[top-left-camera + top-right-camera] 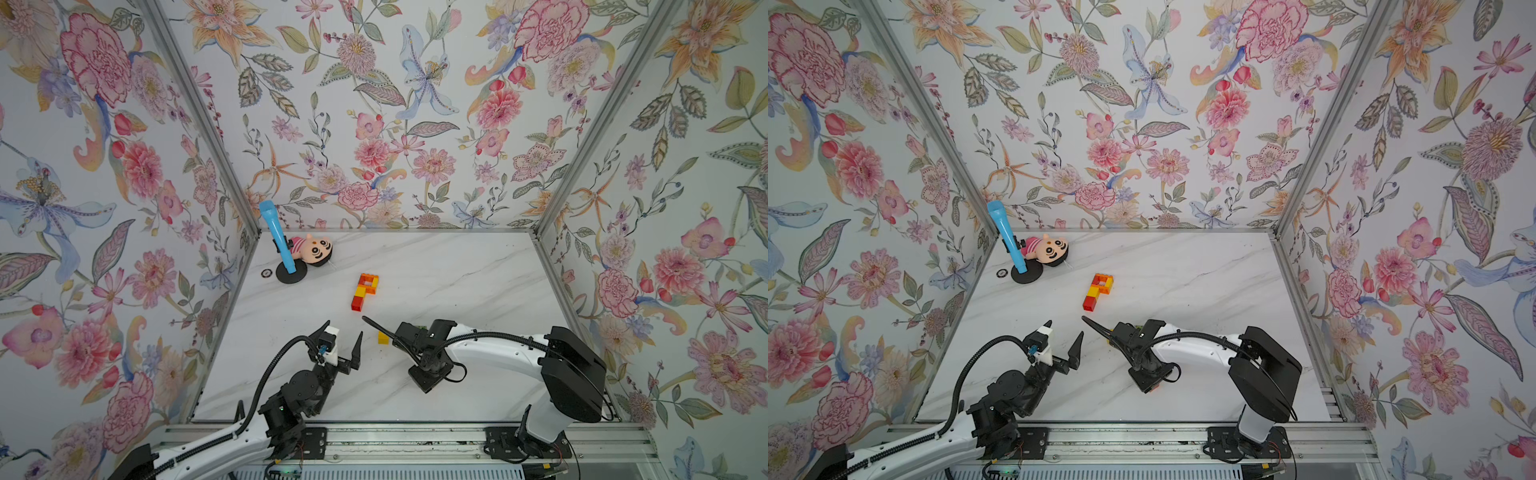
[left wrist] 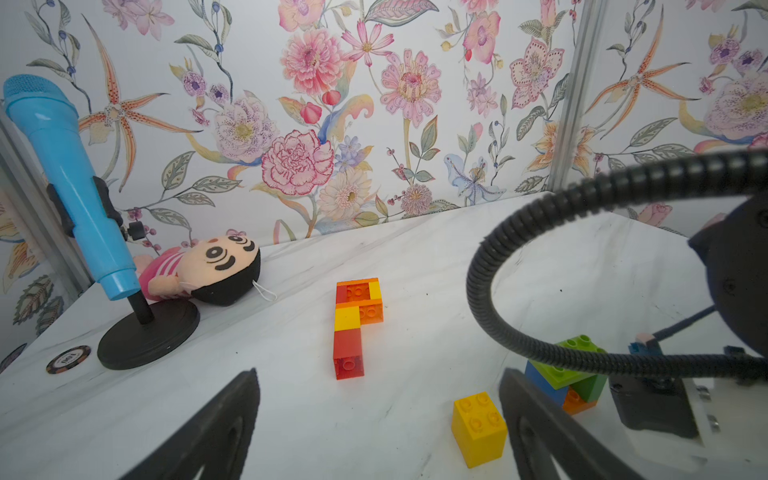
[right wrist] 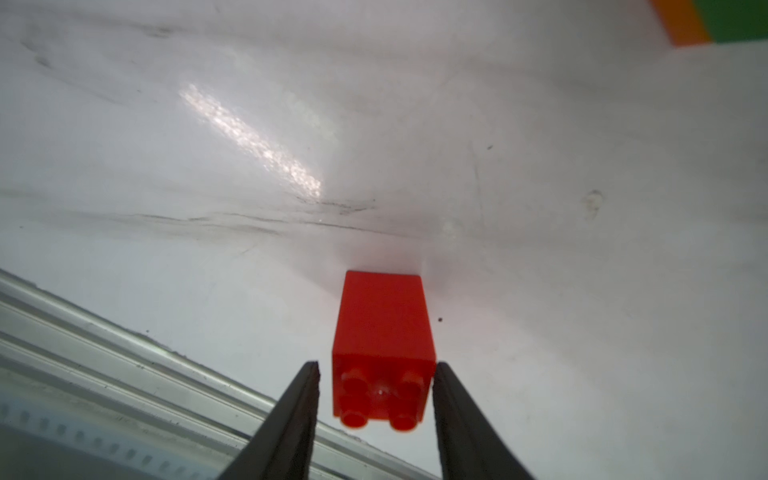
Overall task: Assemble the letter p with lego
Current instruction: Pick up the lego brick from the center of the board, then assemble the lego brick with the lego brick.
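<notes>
Floral wallpaper (image 1: 374,104) covers the three walls around a white marble-patterned tabletop (image 1: 457,282). In a top view the lego letter P (image 1: 365,291) — red, yellow and orange bricks lying flat — sits at centre frame; a blue toy microphone (image 1: 276,237) on a black stand, a plush doll (image 1: 311,251) and a poker chip (image 1: 266,273) lie up-left of it. A yellow brick (image 1: 383,337) lies loose just below the P; the left wrist view shows a green, blue and orange stack (image 2: 569,374) near it. The left gripper (image 1: 344,328) stands wide and empty at lower centre; the right gripper (image 3: 376,368) is narrowly parted around a red brick (image 3: 384,320) — one finger touching, a sliver of gap at the other.
</notes>
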You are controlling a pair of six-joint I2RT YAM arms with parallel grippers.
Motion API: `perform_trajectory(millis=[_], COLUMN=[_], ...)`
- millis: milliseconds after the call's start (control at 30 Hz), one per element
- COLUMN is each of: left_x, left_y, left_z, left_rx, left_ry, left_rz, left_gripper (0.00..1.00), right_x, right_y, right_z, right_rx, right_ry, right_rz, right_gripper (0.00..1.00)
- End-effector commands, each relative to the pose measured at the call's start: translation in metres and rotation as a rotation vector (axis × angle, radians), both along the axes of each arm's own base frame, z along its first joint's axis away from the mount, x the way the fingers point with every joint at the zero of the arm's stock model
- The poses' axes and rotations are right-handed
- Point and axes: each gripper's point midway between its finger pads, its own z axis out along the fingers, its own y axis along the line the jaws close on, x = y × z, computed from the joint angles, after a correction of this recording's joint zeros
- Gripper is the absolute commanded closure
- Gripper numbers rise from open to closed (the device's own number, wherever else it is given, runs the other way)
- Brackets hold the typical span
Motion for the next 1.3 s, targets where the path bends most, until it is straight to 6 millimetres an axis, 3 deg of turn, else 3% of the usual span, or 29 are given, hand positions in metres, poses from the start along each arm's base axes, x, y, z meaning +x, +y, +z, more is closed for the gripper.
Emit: perform_trajectory(millis=[0,200,533,700,933,1267], left_x=[0.011,0.040,0.068,0.076,0.078,0.062], left_y=[0.014,0.015,-0.036,-0.040,-0.055,-0.084], left_z=[-0.023,-0.060,-0.105,-0.131,-0.140,-0.144], left_rx=[-0.021,-0.068,-0.049,-0.098,-0.119,-0.142], left_ry=[0.091,0.340,0.558,0.639,0.667,0.695], left_rz=[0.077,0.087,-0.008,0.000,-0.064,-0.135], left_gripper=[0.05,0.07,0.05,0.07,0.08,0.07], right_x=[-0.001,0.004,0.043,0.063,0.079,0.110], right_y=[-0.007,-0.002,0.032,0.047,0.051,0.062], right_z=[-0.008,0.003,0.069,0.085,0.089,0.091], right_rx=[-0.042,-0.006,0.204,0.243,0.248,0.256], right_ry=[0.000,-0.028,-0.129,-0.161,-0.185,-0.193], right_rz=[-0.015,-0.032,-0.126,-0.143,-0.154,-0.197], right_gripper=[0.60,0.80,0.86,0.86,0.87,0.88])
